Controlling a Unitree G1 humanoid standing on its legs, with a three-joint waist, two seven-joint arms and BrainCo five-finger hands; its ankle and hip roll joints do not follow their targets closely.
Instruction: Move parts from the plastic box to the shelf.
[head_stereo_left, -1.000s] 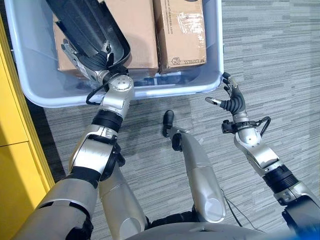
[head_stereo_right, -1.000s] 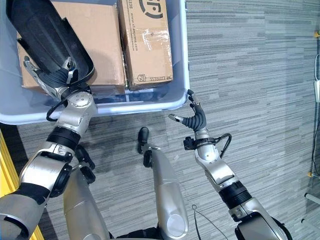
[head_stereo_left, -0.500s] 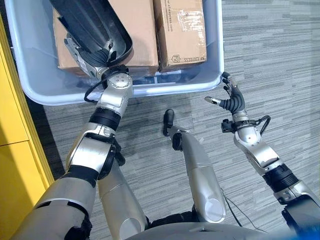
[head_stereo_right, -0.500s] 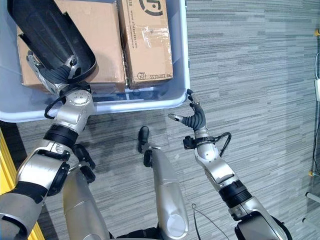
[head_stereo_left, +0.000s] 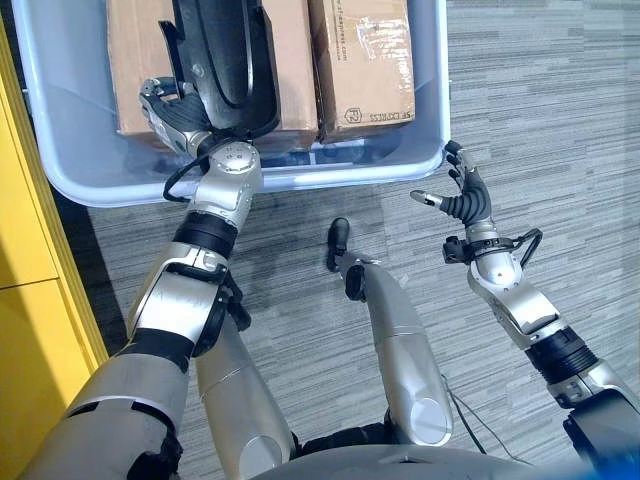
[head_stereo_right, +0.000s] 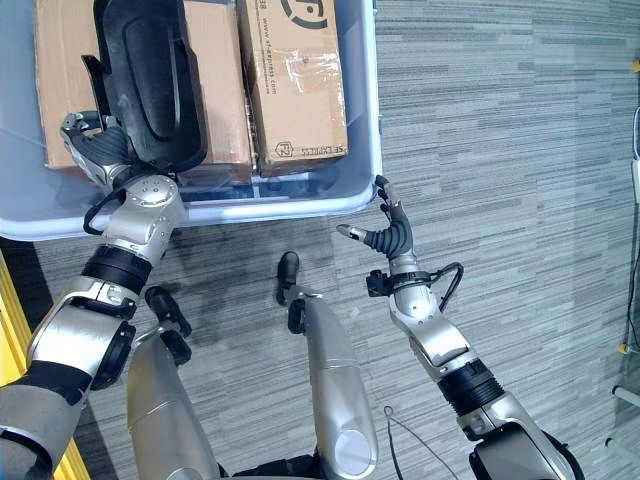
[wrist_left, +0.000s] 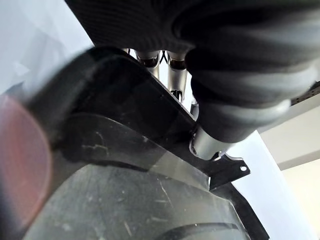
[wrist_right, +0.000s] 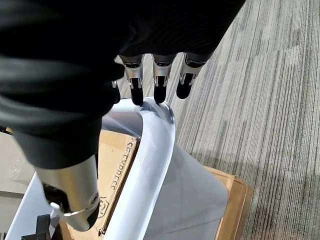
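Left eye view: black part (head_stereo_left: 222, 55) now upright, seemingly in left robot hand (head_stereo_left: 172, 112)

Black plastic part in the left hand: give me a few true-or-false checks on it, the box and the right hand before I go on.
1. The left hand is shut on the black moulded plastic part. True.
2. The black part hangs over the carpet outside the pale blue plastic box. False: it is over the brown cardboard cartons inside the box.
3. The right hand is open, near the box's corner. True.
4. The right hand holds a carton. False: it holds nothing.
5. The box stands on a table. False: it stands on a brown cardboard carton.
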